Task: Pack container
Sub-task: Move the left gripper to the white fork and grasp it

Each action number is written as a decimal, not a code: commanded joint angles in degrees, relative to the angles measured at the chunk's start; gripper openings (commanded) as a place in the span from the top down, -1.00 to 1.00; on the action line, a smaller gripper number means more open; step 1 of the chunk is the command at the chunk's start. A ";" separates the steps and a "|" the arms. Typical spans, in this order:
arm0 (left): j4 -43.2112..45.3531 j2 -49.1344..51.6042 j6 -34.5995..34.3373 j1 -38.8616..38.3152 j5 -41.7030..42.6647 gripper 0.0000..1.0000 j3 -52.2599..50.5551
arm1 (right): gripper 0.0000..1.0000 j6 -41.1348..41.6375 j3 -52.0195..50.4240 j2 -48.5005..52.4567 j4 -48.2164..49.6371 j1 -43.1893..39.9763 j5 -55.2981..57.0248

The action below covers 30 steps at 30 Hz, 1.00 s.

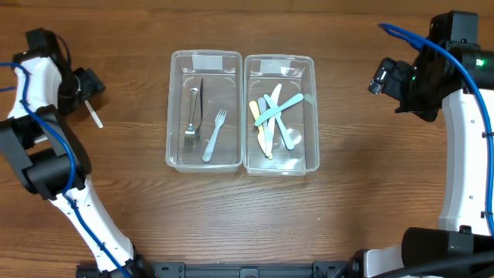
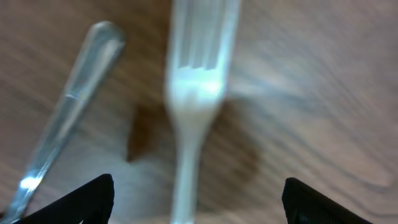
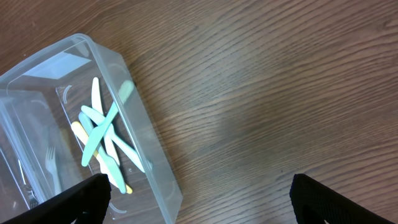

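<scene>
left arm (image 1: 37, 81): I'm wearing white shells over black joint housings, with a blue cable (image 1: 74, 158) running along the links. right arm (image 1: 463, 147): I'm wearing the same white shell, with black blocks sitting at the far end and a second blue cable (image 1: 432, 46) arcing across them. A green light (image 1: 480, 63) is glowing on that black housing. My fingertips (image 2: 78, 199) are showing as plain black wedges in both wrist views.

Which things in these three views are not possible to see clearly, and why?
- Left wrist view: white fork is blurred; top and bottom edges cut off both ends.
- Left wrist view: metal utensil has its working end cut off at bottom left, so its kind is unclear.
- Right wrist view: left container is cut off by the left edge.
</scene>
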 commanded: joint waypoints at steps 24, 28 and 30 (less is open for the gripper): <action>6.54 0.72 0.44 -1.53 -4.46 -0.79 -6.69 | -0.89 -0.42 -0.24 -0.17 0.07 -0.04 0.02; 7.04 0.72 0.46 -1.53 -4.46 -0.79 -7.21 | -0.89 -0.42 -0.24 -0.17 0.07 -0.04 0.02; 6.97 0.72 0.46 -1.53 -4.44 -0.53 -7.21 | -0.89 -0.42 -0.24 -0.17 0.04 -0.04 0.02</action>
